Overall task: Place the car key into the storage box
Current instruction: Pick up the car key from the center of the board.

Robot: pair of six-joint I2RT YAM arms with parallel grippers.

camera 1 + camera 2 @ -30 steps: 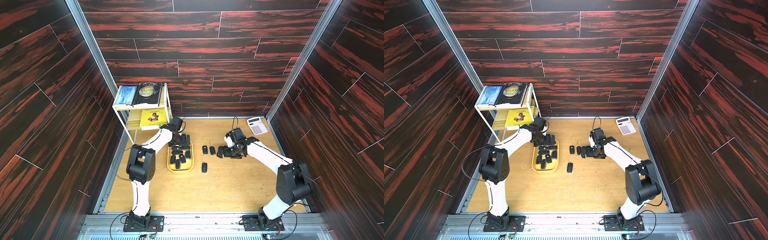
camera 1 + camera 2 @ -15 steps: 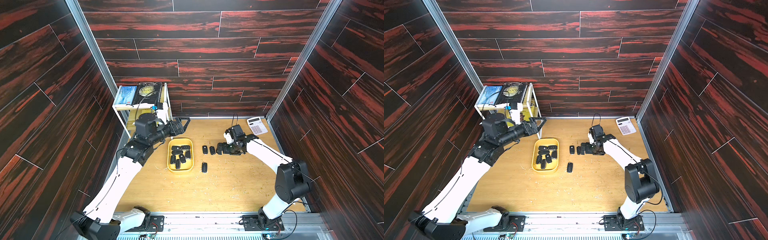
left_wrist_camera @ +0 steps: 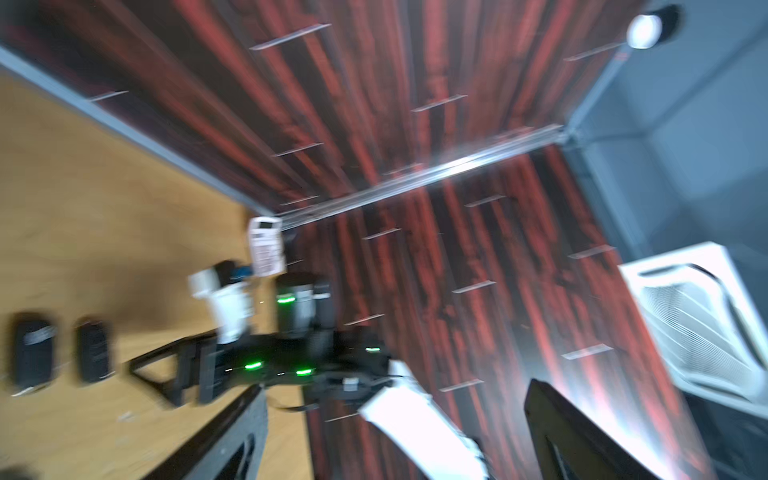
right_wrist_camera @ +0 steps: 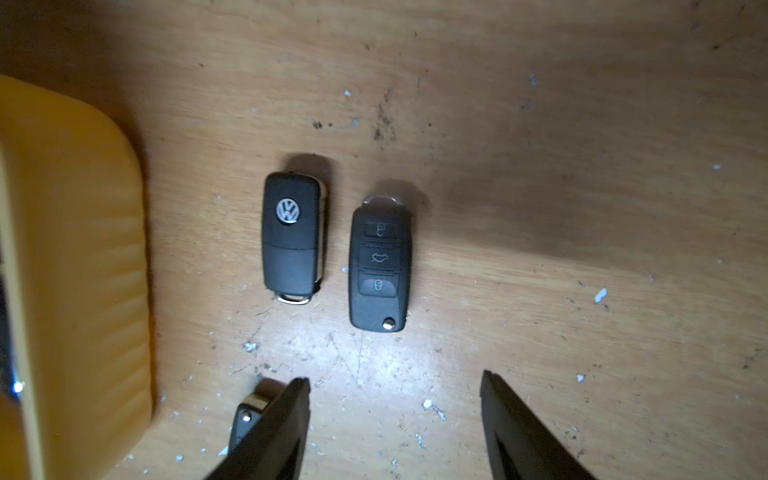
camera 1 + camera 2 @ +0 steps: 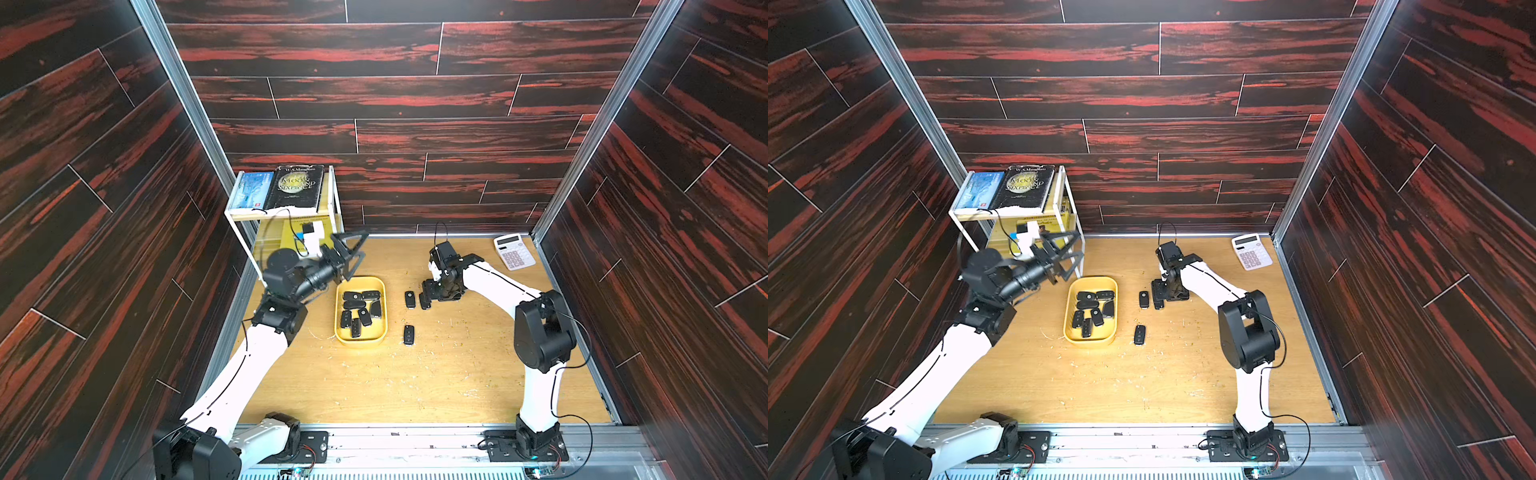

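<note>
Bearing the storage box (image 5: 360, 341), scuffed plywood tabletop (image 5: 415, 382), dark red-streaked walls (image 5: 374, 95)

The wooden bench (image 5: 415, 382) carried a yellow storage box (image 5: 360, 341), one car key (image 5: 409, 335) just beside it, two more keys (image 5: 409, 299) farther back, a calculator (image 5: 513, 252), a white rack (image 5: 331, 191) and pale specks (image 4: 600, 295), perhaps crumbs.

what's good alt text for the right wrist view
Two black car keys lie side by side on a wooden table: a VW-badged key and a three-button key. The right gripper has its fingers apart, holding nothing; a third key peeks from behind one finger, near the yellow storage box.
</note>
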